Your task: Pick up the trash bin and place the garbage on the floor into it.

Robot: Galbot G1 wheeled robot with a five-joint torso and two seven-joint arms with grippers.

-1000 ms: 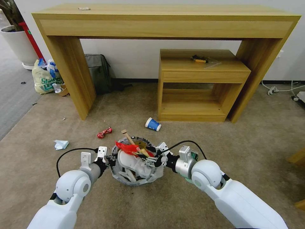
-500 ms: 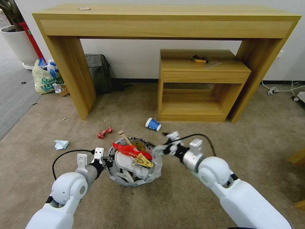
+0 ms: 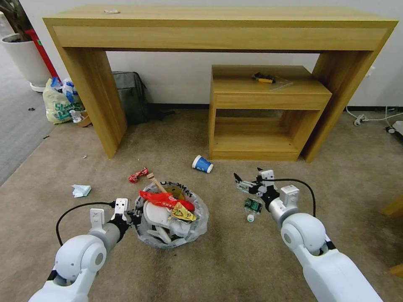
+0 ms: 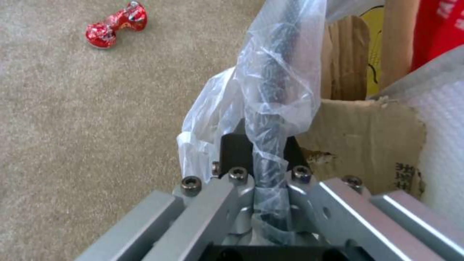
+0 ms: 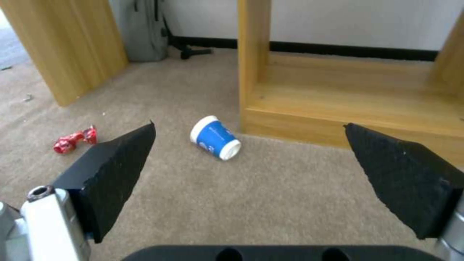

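The right gripper (image 3: 247,181) has left the bin (image 3: 201,218), jaws spread, facing the blue cup (image 5: 215,137) ahead; the left gripper (image 4: 256,148) pinches the rim.

Soft, even light is filling the room; faint shadows are pooling under the trash bin (image 3: 172,218); straight edges are bowing toward the head view's borders; both wrist views are looking blurred.

Trash bin (image 3: 170,218) left of crushed bottle (image 3: 252,207); paper cup (image 3: 202,164) behind
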